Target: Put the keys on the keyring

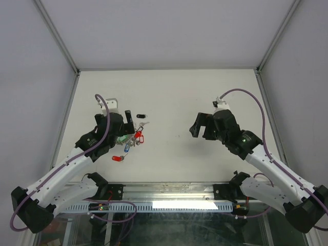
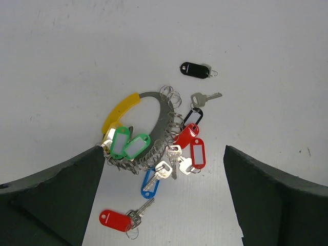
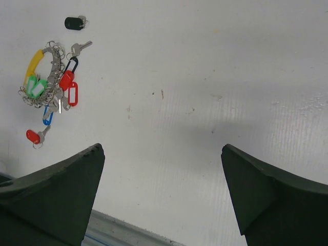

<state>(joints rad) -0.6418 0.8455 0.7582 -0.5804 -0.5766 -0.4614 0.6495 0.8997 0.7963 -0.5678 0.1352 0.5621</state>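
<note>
The keyring [image 2: 159,105], a thin grey ring with a yellow section, lies on the white table with several small wire rings and tagged keys [image 2: 177,154] bunched on it (green, red and blue tags). A red-tagged key [image 2: 117,220] lies loose just below it. A black tag [image 2: 195,69] and a bare silver key [image 2: 204,97] lie beyond. My left gripper [image 2: 163,149] hovers open right over the bunch [image 1: 134,137], holding nothing. The right gripper [image 1: 202,125] hangs open over bare table to the right; from its wrist the bunch [image 3: 48,84] shows far left.
A small white bracket [image 1: 110,104] is part of the left gripper. The white table [image 1: 169,92] is boxed in by white walls with metal posts, and a metal rail [image 1: 169,188] runs along its near edge.
</note>
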